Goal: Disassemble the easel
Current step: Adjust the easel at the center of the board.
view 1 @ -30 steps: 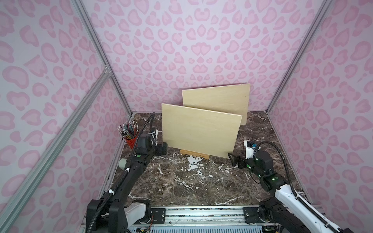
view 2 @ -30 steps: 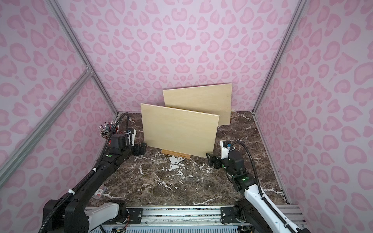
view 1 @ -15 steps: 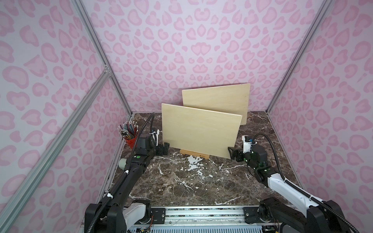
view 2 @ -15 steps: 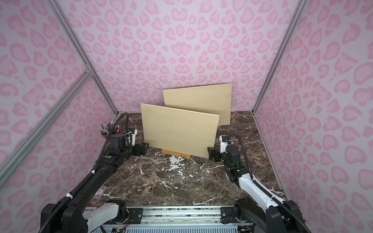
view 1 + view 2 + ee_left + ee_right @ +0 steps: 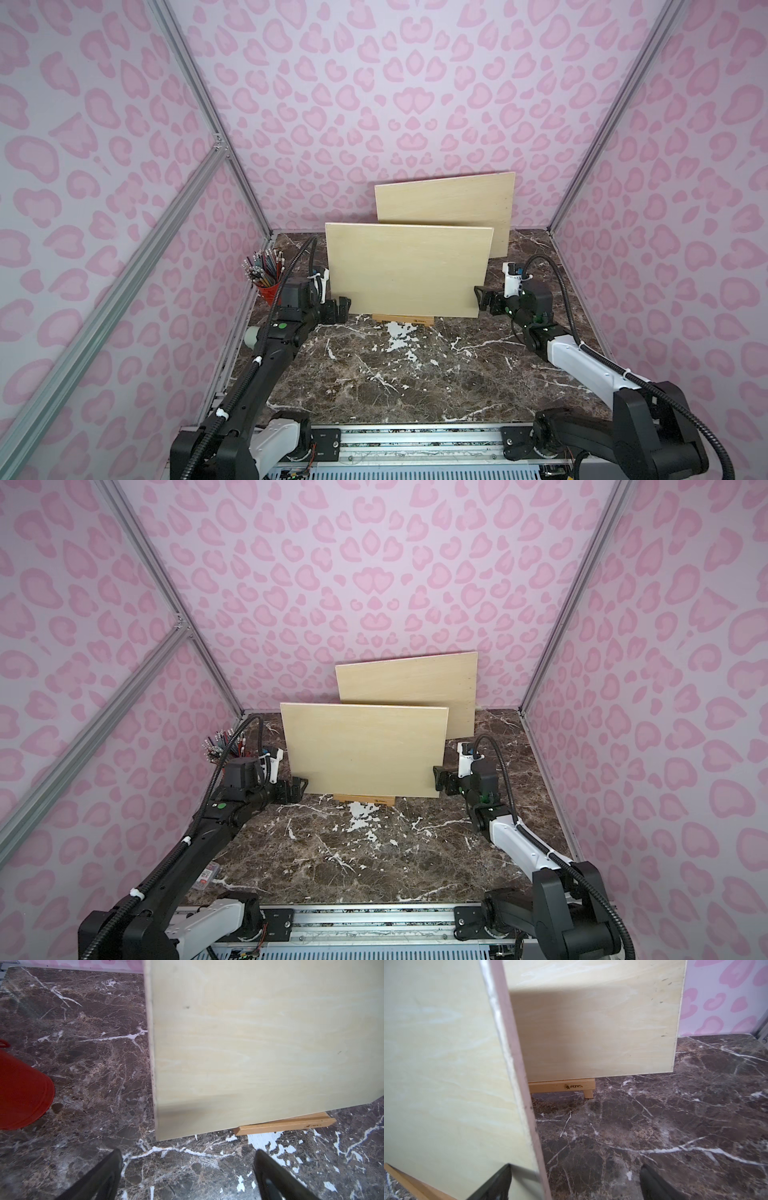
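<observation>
Step in hand: pre-grasp on the front wooden board, which stands mid-desk on its small easel. Left gripper is spread, with the board's lower corner just ahead of its jaws. Right gripper is spread, with the board's side edge between its jaws. Next, I'd say: left advances, both close, lift the board straight up. A second board stands by the back edge.
</observation>
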Available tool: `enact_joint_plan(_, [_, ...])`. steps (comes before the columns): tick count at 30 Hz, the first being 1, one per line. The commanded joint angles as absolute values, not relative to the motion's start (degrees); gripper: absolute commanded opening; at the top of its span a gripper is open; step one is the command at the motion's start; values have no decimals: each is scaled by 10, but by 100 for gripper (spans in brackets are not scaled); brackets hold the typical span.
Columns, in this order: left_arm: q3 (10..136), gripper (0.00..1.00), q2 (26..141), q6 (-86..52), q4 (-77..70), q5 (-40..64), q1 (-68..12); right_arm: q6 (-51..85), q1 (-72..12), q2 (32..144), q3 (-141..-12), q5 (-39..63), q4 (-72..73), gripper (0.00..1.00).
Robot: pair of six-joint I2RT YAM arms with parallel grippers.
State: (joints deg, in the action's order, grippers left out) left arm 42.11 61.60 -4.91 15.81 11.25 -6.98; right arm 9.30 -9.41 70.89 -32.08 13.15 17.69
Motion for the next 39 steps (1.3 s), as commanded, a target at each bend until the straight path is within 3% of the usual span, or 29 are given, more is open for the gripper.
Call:
enact_joint_plan(1, [430, 100, 611, -51, 174, 121, -70, 85, -92, 725, -334, 130, 198, 96])
enact_joint_plan(20, [434, 100, 543, -39, 225, 142, -69, 75, -91, 851, -440, 128, 202, 97])
enact_joint_plan(27, [490, 100, 532, -6, 244, 197, -24, 63, -90, 792, -436, 180, 127, 99])
enact_joint_plan(39, [565, 99, 623, 24, 168, 436, 110, 93, -92, 634, -335, 309, 58, 99])
